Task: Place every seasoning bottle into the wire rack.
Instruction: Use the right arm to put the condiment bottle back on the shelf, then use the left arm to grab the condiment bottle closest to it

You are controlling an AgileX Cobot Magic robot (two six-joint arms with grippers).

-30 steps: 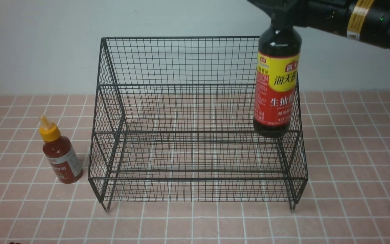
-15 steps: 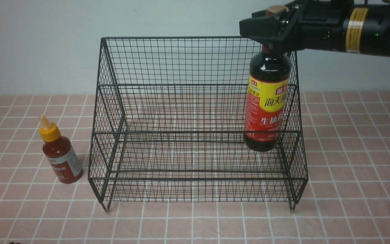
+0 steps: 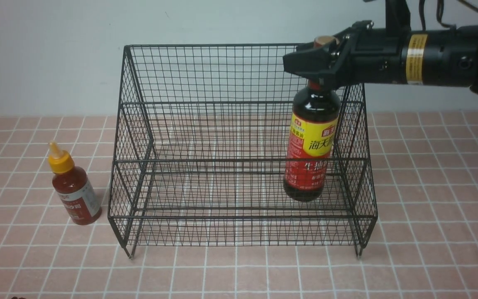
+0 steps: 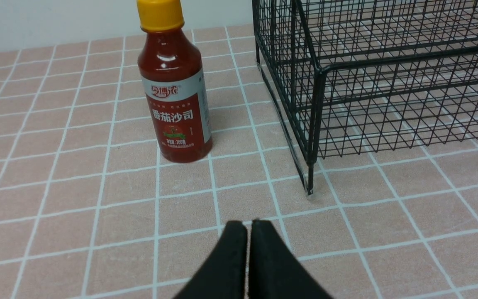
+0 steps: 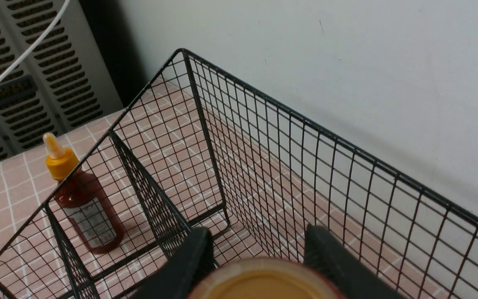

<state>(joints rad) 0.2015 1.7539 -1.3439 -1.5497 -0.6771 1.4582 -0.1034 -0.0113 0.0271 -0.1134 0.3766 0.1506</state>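
Zero bottles let go in the rack [image 3: 239, 45] yet. R claw [image 3: 324, 69] pinches the soy btl [image 3: 311, 153] by its neck, low inside the rack's right side. Red btl [image 3: 75, 195] stands on the table [image 3: 430, 249], left of rack. L claw [image 4: 249, 245] pressed together, empty.

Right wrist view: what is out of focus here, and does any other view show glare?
Right wrist view: the soy-sauce bottle and the right tool are blurred, the wire rack sharp. Left wrist view: glare spots on the shoulder of the red-sauce bottle, soft shadow beside it.
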